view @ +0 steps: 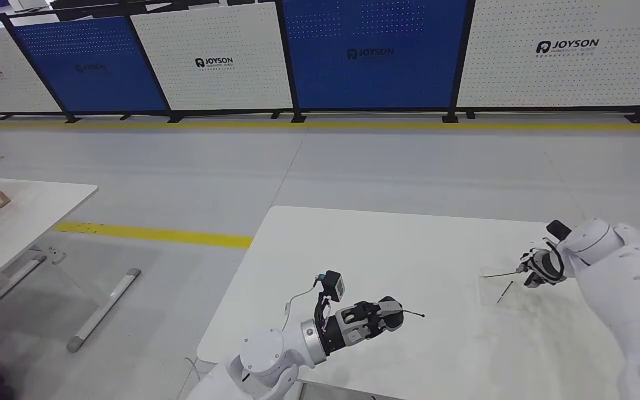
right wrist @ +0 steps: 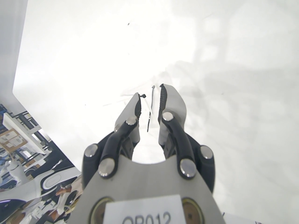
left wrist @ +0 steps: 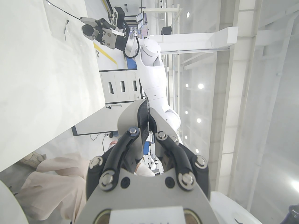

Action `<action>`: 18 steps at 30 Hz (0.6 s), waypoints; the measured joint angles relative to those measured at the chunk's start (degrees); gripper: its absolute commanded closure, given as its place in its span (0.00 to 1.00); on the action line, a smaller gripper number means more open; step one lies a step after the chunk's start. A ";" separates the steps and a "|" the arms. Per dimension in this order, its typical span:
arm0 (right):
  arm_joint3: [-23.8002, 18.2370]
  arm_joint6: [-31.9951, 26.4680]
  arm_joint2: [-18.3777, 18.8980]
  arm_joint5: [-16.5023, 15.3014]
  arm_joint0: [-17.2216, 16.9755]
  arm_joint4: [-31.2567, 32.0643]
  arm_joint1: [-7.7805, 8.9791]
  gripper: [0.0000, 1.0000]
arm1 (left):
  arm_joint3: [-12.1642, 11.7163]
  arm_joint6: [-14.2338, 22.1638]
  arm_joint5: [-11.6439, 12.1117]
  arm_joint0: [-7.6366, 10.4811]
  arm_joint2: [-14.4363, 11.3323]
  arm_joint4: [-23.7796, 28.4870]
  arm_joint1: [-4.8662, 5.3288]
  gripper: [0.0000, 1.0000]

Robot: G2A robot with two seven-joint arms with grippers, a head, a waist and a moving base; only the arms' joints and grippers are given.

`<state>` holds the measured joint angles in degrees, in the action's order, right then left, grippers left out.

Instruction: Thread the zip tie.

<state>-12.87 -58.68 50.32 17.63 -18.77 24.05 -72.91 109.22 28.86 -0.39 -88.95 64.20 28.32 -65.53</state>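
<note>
As the threading depends on bringing two thin ends together, the relation between the two claws is considered first. The left claw (view: pixel 392 312) is seen over the part of the table (view: pixel 400 240) nearer to the robot. Its fingers are pressed together, and a held zip tie (view: pixel 412 314) appears to be clamped in it, with the free end pointed toward the right arm's side. The right claw (view: pixel 532 270) is placed well apart from it, farther back and toward the right side of the table, and its fingers are shown apart in its own wrist view. A long zip tie (left wrist: pixel 62 9) is stretched out from the tip of one finger, with its long axis directed toward the left arm's side. Whether it is caught there or only touched cannot be told. The two long axes are thus roughly facing, but they are offset, and a wide gap is left between the free ends. A loose zip tie (view: pixel 505 291) is laid on the table just beside the right claw, on what looks like a clear sheet (left wrist: pixel 52 17). It could be disturbed if that claw is lowered.
</note>
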 measured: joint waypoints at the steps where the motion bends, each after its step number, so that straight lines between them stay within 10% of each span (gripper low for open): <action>1: 0.07 0.00 -0.01 0.01 0.04 0.08 -0.05 0.77 | 0.00 0.00 0.00 0.00 0.00 0.00 0.00 1.00; 18: 0.85 0.31 0.04 0.50 0.46 1.03 -0.63 0.94 | 0.00 0.00 0.00 0.00 0.00 0.00 0.00 1.00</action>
<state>-12.01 -58.37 50.36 18.13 -18.30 25.08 -73.54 109.22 28.86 -0.39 -88.95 64.20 28.32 -65.53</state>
